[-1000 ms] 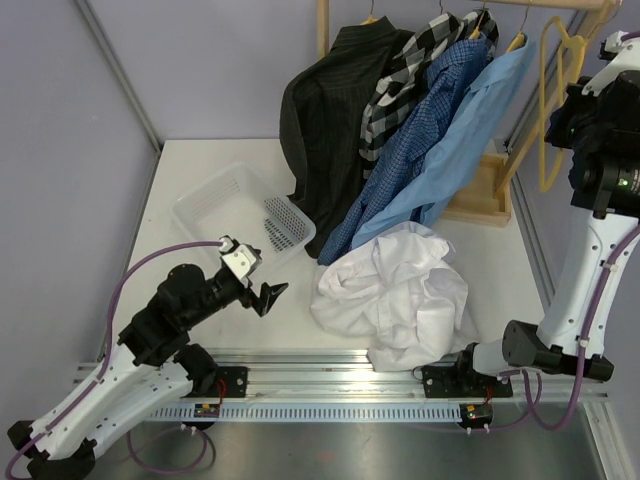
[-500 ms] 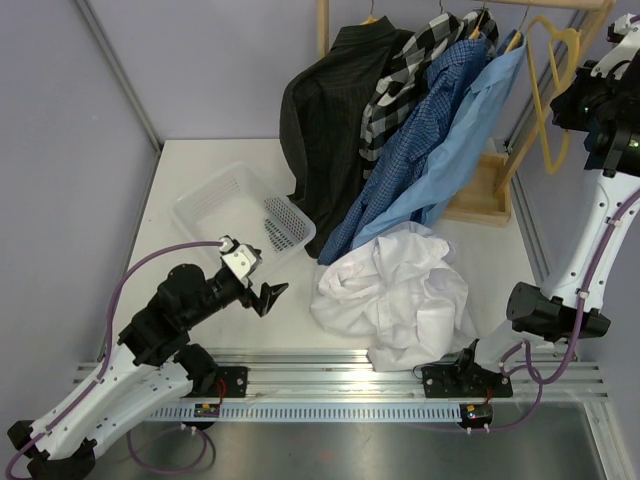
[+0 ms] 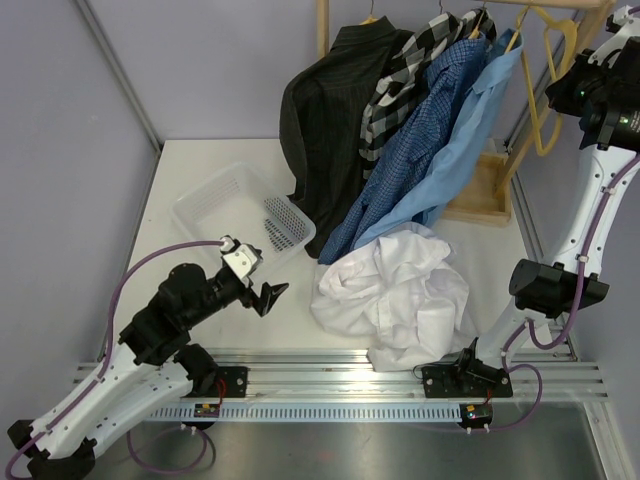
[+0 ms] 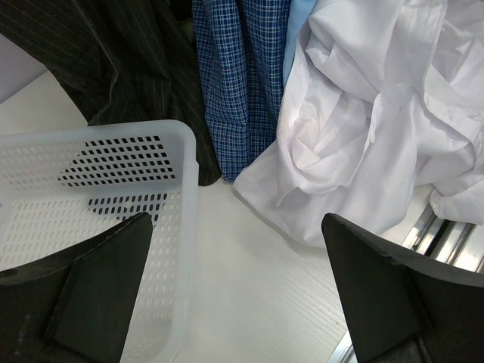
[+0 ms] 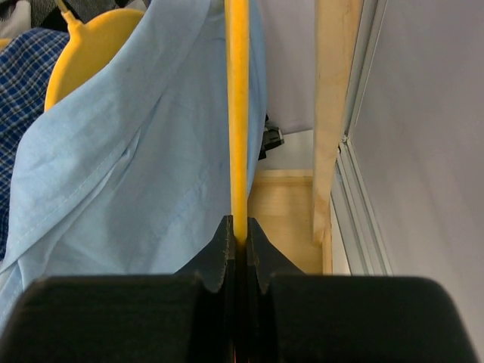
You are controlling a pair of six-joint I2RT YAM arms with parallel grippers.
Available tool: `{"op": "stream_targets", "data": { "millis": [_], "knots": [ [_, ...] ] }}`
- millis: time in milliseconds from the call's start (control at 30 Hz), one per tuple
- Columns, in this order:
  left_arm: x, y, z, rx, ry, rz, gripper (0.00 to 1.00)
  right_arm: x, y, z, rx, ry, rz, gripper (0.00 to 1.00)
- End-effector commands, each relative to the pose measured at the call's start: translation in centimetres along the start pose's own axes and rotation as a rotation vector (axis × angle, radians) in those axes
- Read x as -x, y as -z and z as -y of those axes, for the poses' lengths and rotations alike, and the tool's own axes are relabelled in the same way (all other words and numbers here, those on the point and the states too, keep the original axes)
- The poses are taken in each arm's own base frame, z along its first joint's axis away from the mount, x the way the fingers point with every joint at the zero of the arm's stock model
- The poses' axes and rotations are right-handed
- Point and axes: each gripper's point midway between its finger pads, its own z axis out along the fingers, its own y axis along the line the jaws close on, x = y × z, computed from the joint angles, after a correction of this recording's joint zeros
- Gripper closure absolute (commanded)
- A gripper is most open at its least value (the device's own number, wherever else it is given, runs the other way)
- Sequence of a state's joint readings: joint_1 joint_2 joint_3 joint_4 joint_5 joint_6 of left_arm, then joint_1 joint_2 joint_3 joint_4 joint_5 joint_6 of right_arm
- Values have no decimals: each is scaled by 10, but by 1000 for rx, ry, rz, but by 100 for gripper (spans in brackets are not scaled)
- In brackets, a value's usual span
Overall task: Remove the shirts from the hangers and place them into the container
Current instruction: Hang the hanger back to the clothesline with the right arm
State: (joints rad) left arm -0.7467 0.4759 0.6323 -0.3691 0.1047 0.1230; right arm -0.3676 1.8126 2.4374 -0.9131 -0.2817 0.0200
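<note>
The right gripper (image 5: 237,236) is clamped on the thin bar of a bare yellow hanger (image 5: 237,113), held up beside the hanging light blue shirt (image 5: 151,174). The left gripper (image 4: 238,283) gapes wide, holding nothing, low between the white basket (image 4: 185,174) and the crumpled white shirt (image 4: 378,128) lying on the table (image 3: 200,160).

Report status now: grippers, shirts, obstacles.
Left gripper open beside basket. Right gripper shut on yellow hanger. White shirt heaped on table, nothing blocking it.
</note>
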Motion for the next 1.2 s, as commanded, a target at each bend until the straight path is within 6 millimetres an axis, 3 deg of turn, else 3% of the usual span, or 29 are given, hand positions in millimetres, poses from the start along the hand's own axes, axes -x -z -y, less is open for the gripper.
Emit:
{"op": "stream_targets", "data": {
  "millis": [0, 233, 367, 400, 433, 500, 533, 700, 800, 933, 1167],
  "knots": [
    [5, -3, 0, -2, -1, 18, 1, 13, -3, 6, -29, -45, 45, 100],
    [3, -5, 0, -2, -4, 7, 1, 13, -9, 18, -96, -81, 48, 100],
    [3, -5, -1, 3, -5, 8, 1, 23, 14, 17, -121, -72, 92, 100],
    [3, -5, -1, 1, -3, 7, 1, 17, 9, 21, -129, -71, 95, 100],
    [3, -5, -1, 1, -3, 6, 1, 28, 26, 15, -126, -59, 141, 100],
    [3, -5, -1, -2, -3, 7, 1, 28, 30, 18, -140, -50, 168, 100],
    [3, -6, -1, -2, -3, 6, 1, 34, 42, 14, -141, -43, 196, 100],
    [4, -5, 0, -5, -5, 8, 1, 43, 57, 16, -175, -20, 246, 100],
    [2, -5, 0, -6, -3, 5, 1, 41, 48, 22, -191, -24, 220, 100],
    [2, -5, 0, -6, -4, 3, 1, 29, 17, 33, -201, -33, 164, 100],
    [1, -6, -1, -2, -2, 0, 1, 22, -15, 38, -184, -27, 128, 100]
  ]
}}
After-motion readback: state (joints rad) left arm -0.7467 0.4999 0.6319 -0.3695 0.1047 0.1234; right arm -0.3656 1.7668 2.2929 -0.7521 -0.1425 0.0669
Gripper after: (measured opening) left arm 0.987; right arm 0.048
